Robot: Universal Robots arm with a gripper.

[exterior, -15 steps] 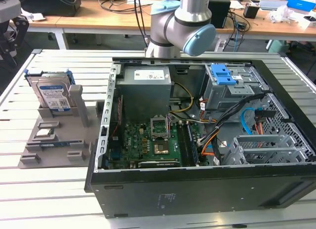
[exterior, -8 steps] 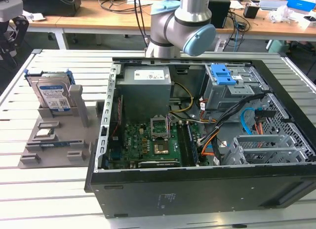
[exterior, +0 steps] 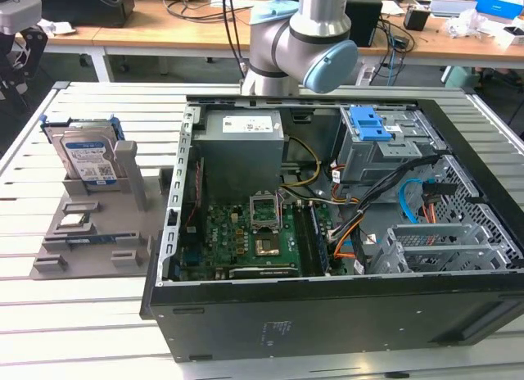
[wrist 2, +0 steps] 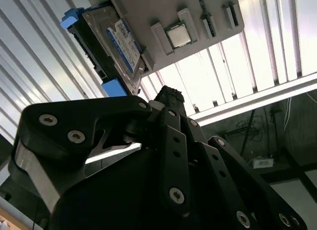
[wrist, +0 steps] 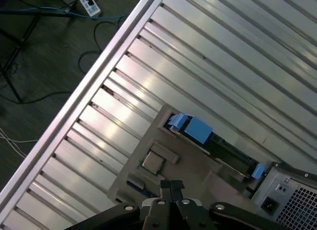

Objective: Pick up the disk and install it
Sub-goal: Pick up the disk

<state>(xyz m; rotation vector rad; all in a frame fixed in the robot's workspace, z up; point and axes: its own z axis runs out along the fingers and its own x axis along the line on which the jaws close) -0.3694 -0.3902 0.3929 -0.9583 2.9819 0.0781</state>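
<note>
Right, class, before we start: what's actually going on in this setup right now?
A robot arm is working beside an open computer case. The disk stands on edge in a grey holder on the slatted table, not yet picked up. The gripper points toward that holder, apart from the disk, fingers shut and empty.

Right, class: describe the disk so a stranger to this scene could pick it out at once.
Beside the open computer case, on the exterior view's left, a grey parts holder sits on the slatted table. The disk stands on edge at its far end: silver, blue-framed, blue-and-white label, far bigger than the small square chip.
</note>
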